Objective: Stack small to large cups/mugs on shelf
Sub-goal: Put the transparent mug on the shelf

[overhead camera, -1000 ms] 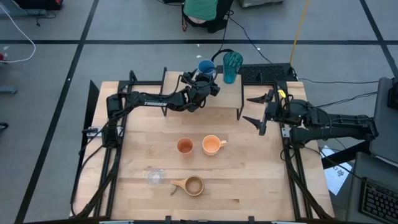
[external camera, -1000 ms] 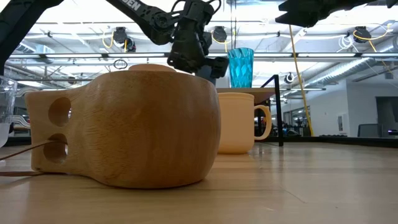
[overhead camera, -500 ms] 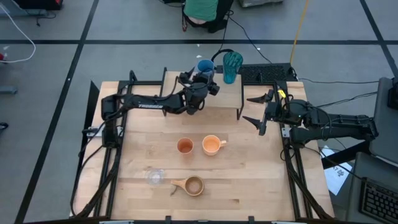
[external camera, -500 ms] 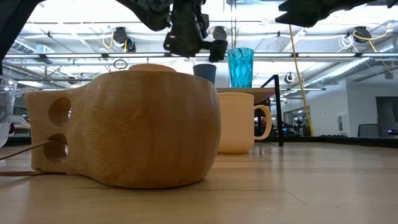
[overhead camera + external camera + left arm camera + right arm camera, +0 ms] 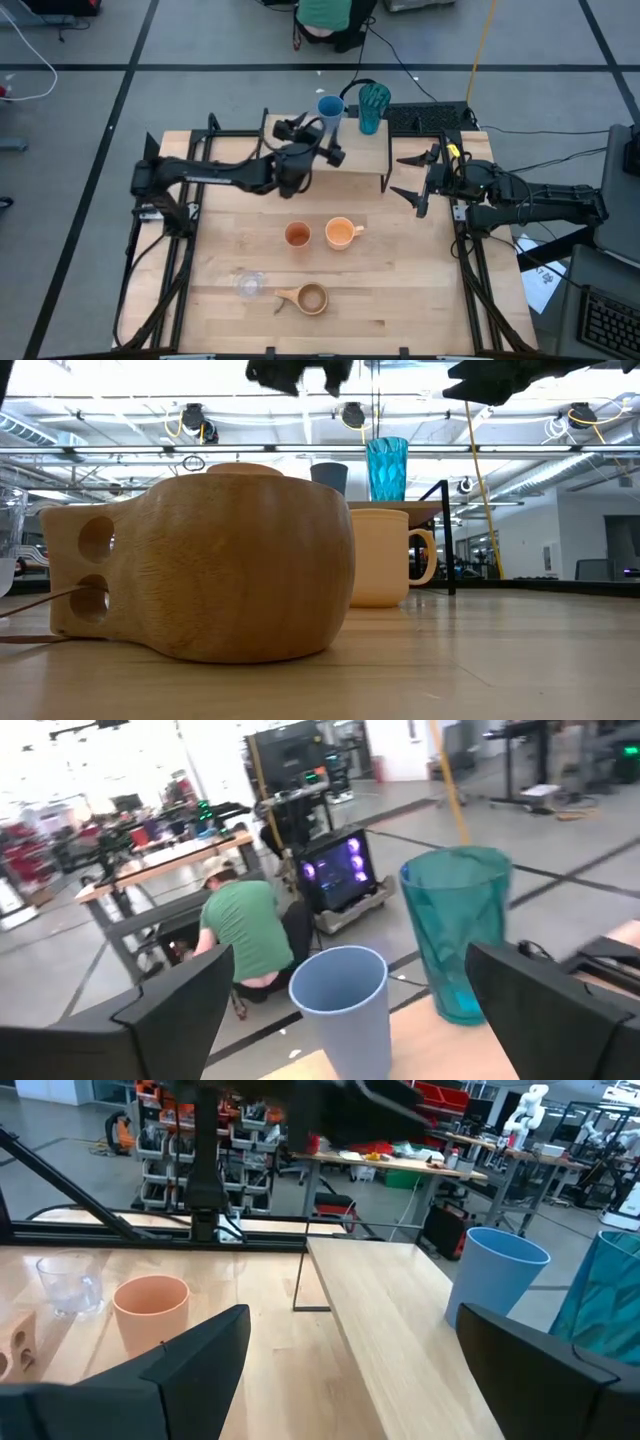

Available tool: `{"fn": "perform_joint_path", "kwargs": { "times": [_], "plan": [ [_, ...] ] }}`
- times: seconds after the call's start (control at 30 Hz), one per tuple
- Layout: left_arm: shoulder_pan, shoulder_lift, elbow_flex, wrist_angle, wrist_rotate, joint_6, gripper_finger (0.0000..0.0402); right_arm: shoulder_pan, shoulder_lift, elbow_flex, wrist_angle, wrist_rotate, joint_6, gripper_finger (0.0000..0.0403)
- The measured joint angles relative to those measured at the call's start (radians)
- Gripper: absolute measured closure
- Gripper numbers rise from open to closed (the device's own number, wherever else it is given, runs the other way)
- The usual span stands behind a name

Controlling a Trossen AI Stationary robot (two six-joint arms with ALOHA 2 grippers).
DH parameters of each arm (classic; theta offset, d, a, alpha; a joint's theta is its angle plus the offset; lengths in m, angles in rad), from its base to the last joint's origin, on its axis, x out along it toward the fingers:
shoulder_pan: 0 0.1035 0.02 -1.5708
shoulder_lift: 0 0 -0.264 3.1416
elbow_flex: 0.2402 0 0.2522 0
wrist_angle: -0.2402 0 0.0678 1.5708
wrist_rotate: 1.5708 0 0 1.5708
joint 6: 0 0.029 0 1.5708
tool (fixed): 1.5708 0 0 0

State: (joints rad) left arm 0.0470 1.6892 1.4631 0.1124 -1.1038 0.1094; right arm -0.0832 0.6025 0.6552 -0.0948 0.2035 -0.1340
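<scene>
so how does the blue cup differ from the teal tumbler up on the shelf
The blue cup is opaque with smooth walls; the teal tumbler is see-through with a textured surface. The blue cup is shorter, while the teal tumbler stands taller beside it. In the high view the blue cup sits nearer the left arm's side, the teal tumbler nearer the right. Both stand upright on the shelf, apart, mouths up.

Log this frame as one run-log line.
shelf: blue cup, teal tumbler | left gripper: open, empty, by shelf | right gripper: open, waiting | four cups on table
</scene>
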Motion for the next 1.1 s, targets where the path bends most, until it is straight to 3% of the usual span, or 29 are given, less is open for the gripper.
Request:
{"fn": "perform_joint_path", "kwargs": {
  "times": [0.3,0.6,0.8,1.1],
  "plan": [
    [-0.198,-0.195,0.001,-0.435,0.003,-0.170,0.0003,0.000,0.000,0.000,0.007,0.000,0.068,0.0055],
    [-0.347,-0.233,0.001,-0.796,0.002,-0.451,0.0003,0.066,0.024,0.000,0.054,0.000,0.212,0.0055],
    [-0.433,-0.225,0.001,-0.923,0.001,-0.580,0.0003,0.154,0.073,0.001,0.085,0.007,0.288,0.0055],
    [-0.608,-0.225,0.001,-0.927,0.085,-0.584,0.0003,0.270,0.188,0.001,0.068,0.061,0.292,0.0055]
  ]
}}
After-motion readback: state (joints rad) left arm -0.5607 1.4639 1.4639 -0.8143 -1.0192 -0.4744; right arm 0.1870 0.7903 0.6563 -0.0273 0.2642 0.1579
